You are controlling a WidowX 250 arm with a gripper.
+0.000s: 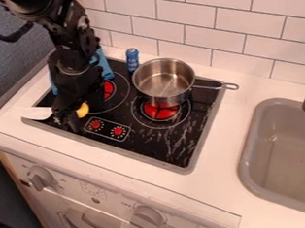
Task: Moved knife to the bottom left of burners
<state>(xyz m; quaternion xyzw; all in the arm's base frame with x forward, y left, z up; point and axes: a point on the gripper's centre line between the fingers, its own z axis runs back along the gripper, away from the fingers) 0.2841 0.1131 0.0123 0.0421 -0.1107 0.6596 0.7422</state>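
Jaws of the gripper cannot be told as apart or together; just beside them, the knife is seen at the cooktop's left edge, while farther right a steel pot is set

A white countertop is noted, fitted with a black stove top and a grey sink. A metal pot is carried by the stove top, right of its centre.
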